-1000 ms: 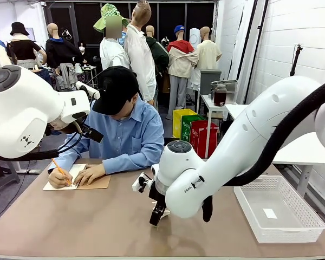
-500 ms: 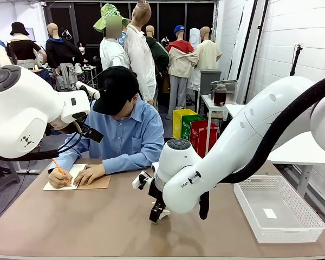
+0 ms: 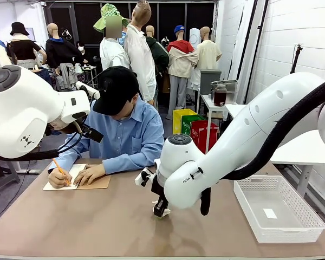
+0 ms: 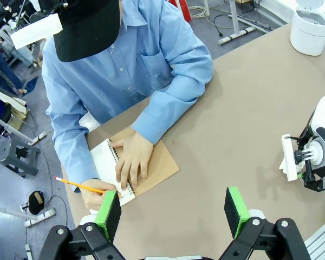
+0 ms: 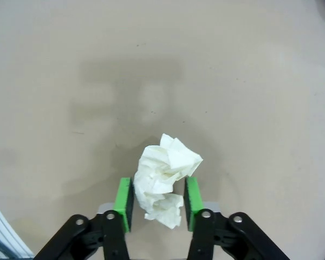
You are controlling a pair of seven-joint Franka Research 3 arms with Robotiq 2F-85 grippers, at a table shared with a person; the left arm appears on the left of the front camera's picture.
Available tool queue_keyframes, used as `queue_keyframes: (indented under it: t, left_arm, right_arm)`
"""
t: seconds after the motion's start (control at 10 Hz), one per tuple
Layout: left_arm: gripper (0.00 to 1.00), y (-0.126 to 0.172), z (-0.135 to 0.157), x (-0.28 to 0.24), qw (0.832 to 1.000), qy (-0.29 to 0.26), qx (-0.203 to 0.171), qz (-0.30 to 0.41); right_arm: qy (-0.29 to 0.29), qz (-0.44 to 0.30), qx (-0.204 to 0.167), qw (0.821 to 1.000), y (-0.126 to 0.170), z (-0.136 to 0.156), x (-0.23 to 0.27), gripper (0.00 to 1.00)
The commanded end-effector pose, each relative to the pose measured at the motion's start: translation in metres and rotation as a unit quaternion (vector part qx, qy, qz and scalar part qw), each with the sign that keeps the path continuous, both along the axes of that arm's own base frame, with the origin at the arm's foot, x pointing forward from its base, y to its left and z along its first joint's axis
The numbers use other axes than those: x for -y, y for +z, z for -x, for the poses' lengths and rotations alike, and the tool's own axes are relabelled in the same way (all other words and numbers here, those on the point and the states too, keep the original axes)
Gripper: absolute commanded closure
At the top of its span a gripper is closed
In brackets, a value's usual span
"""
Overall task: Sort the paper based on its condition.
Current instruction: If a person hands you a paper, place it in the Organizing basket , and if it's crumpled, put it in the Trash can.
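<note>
Right wrist view gives us the right gripper (image 5: 156, 197) at the bottom of the frame, its jaws set against both sides of the crumpled paper (image 5: 165, 173), which lies on the table (image 5: 233, 81) at frame centre. We judge the wad is pinched for sorting as spoiled. Bare tabletop surrounds it. In the front view the white basket (image 3: 309, 230) sits lower right, with open table between. The left gripper (image 4: 173, 208) hangs wide apart and empty near the notebook (image 4: 157, 170).

Front view: fixed, low, facing across table (image 3: 97, 227) toward person (image 3: 127, 135). Left wrist view: high, looking down on same person, notebook (image 4: 158, 167), right gripper (image 4: 309, 183). Right wrist view: close, straight down on table, the paper (image 5: 165, 179) at its fingers (image 5: 124, 197)
</note>
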State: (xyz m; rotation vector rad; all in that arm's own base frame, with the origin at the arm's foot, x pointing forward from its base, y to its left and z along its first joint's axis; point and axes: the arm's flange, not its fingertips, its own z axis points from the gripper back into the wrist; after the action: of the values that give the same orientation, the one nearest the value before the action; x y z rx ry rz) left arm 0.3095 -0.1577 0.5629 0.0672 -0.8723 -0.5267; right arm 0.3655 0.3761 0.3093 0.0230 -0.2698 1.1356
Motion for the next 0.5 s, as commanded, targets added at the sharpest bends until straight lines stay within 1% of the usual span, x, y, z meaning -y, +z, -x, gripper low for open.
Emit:
queue_keyframes:
  t: [0.0, 0.1, 0.3, 0.4]
  left_arm:
    - [0.00, 0.0004, -0.0009, -0.0005, 1.000, -0.003, 0.005, -0.006]
    - [0.00, 0.0004, -0.0009, -0.0005, 1.000, -0.003, 0.005, -0.006]
    - [0.00, 0.0004, -0.0009, -0.0005, 1.000, -0.003, 0.005, -0.006]
    - [0.00, 0.0004, -0.0009, -0.0005, 1.000, -0.003, 0.005, -0.006]
  right_arm:
    - [-0.001, 0.002, 0.004, 1.000, 0.0002, -0.0031, -0.0001, 0.91]
    - [-0.002, 0.001, 0.006, 1.000, -0.0005, -0.0031, 0.0003, 1.00]
    - [-0.005, 0.001, 0.011, 1.000, 0.0008, -0.0038, 0.0007, 1.00]
    - [-0.010, 0.000, 0.013, 1.000, 0.0059, -0.0048, 0.0035, 1.00]
